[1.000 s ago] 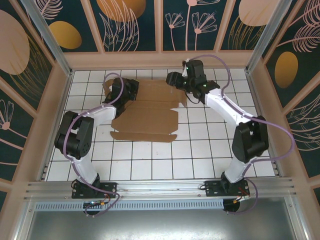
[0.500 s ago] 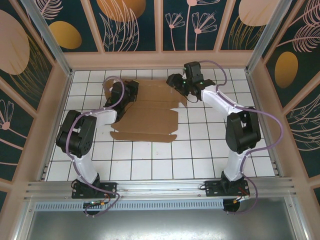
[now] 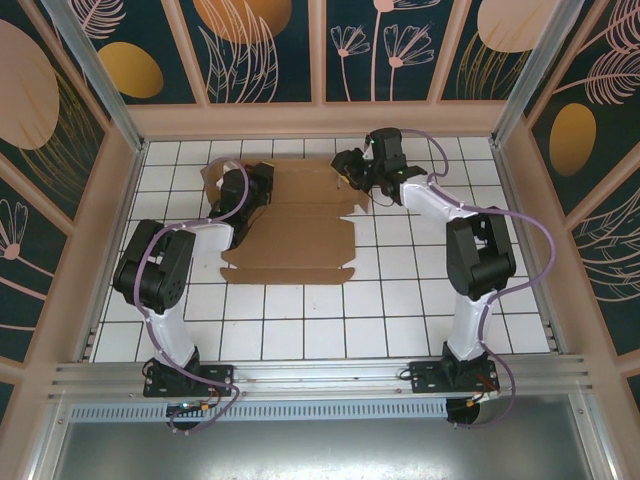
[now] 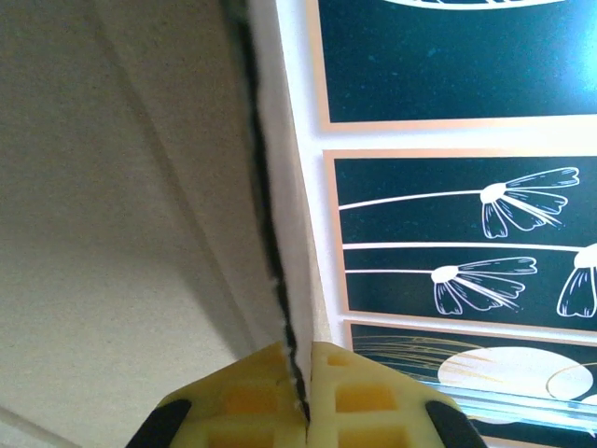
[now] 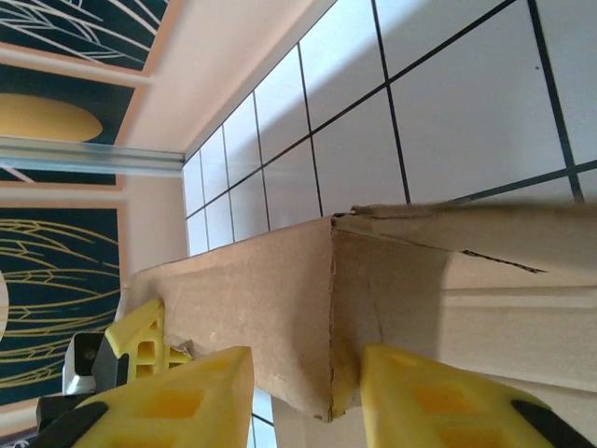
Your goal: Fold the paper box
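1. The box (image 3: pixel 300 225) is lying mostly flat on the tiled table (image 3: pixel 400 310), at the far middle, between the two arms.
2. The left gripper (image 3: pixel 262 188) is sitting at the box's far-left corner, where a flap is standing up off the table. In the top view the wrist is covering the fingertips, so the grip itself is hidden there.
3. In the left wrist view the left gripper is fully closed. Its yellow pads (image 4: pixel 252 406) are pinching a thin cardboard edge that is running up between them. The flap is showing as a blurred beige surface on the left, too close to show detail, and the bottom edge of the view is cutting off the pads.
4. The right gripper (image 3: pixel 350 168) is sitting at the box's far-right corner. In the top view the arm is hiding the point of contact.
5. In the right wrist view the right gripper is standing partly open, its fingers (image 5: pixel 187 401) straddling a raised folded corner of the box. The gap is wider than the cardboard edge, and it cannot be told whether either pad is touching.
6. A yellow-and-black part (image 5: pixel 140 341) is showing beyond the box's left end. It is half hidden behind the left finger and too cut off to identify.
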{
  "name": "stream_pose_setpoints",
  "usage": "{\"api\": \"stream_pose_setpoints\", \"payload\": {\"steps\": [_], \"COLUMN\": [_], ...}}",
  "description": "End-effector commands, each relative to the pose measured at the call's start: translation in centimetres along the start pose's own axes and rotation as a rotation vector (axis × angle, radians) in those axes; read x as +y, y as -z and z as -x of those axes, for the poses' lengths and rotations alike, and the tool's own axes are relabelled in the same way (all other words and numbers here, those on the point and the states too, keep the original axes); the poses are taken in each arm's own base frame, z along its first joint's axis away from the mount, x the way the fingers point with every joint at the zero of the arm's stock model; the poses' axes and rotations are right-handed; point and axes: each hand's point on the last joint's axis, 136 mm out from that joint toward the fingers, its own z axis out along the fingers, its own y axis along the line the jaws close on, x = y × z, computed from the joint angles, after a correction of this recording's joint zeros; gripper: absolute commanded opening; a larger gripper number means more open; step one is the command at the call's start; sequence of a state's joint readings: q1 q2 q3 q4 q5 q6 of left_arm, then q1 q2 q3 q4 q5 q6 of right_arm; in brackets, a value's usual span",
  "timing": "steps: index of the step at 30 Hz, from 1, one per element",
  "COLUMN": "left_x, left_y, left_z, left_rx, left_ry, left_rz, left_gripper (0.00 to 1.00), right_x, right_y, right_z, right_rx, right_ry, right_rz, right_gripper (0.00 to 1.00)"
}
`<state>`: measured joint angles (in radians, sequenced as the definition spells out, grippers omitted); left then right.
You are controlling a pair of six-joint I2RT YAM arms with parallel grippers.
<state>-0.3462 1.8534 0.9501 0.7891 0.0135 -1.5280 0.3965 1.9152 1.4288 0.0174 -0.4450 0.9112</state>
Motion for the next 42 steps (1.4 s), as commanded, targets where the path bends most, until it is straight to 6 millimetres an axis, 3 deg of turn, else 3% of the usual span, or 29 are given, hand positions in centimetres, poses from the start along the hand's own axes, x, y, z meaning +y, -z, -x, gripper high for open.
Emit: {"api": "stream_pose_setpoints", "payload": {"steps": [1,4,7,9,14,17,21,25,34,37,42], "left_x": [3.4,3.5,3.3,3.3,3.1,3.3,3.6,3.7,3.9,4.0,4.1], "left_y": [-0.3,-0.3,-0.2,-0.1,0.0,0.1,0.1,0.0,-0.1,-0.2,-0.3], "left_z": [-1.1,-1.1,-0.9,-0.6,-0.4,-0.3,-0.1,0.0,0.8,0.7,0.5], "left_rx": [0.038,0.039,0.027,0.013,0.004,-0.005,-0.008,-0.016,-0.055,-0.047,-0.037], "left_ry": [0.010,0.014,0.008,-0.006,-0.046,-0.051,-0.059,-0.061,-0.085,-0.083,-0.078], "left_rz": [0.109,0.118,0.125,0.133,0.134,0.143,0.161,0.185,0.257,0.256,0.247], "left_gripper": [0.00,0.00,0.00,0.00,0.00,0.00,0.00,0.00,0.00,0.00,0.00], "right_x": [0.1,0.0,-0.2,-0.7,-2.3,-3.8,-6.3,-8.1,-11.6,-12.9,-13.6], "right_y": [-0.4,-0.3,0.4,1.7,4.7,5.5,3.9,1.8,-0.5,-0.3,-1.2], "right_z": [0.2,0.4,1.0,1.4,-0.1,-2.1,-5.5,-7.3,-4.3,-2.7,-2.1], "right_rx": [0.006,0.005,-0.031,-0.085,-0.139,-0.147,-0.074,-0.039,-0.095,-0.121,-0.093], "right_ry": [-0.011,-0.011,0.052,0.099,0.204,0.311,0.404,0.442,0.469,0.445,0.451], "right_rz": [0.063,0.089,0.048,-0.012,-0.106,-0.208,-0.351,-0.419,-0.572,-0.578,-0.545], "right_gripper": [0.28,0.28,0.44,0.49,0.48,0.37,0.22,0.24,0.38,0.43,0.49]}}
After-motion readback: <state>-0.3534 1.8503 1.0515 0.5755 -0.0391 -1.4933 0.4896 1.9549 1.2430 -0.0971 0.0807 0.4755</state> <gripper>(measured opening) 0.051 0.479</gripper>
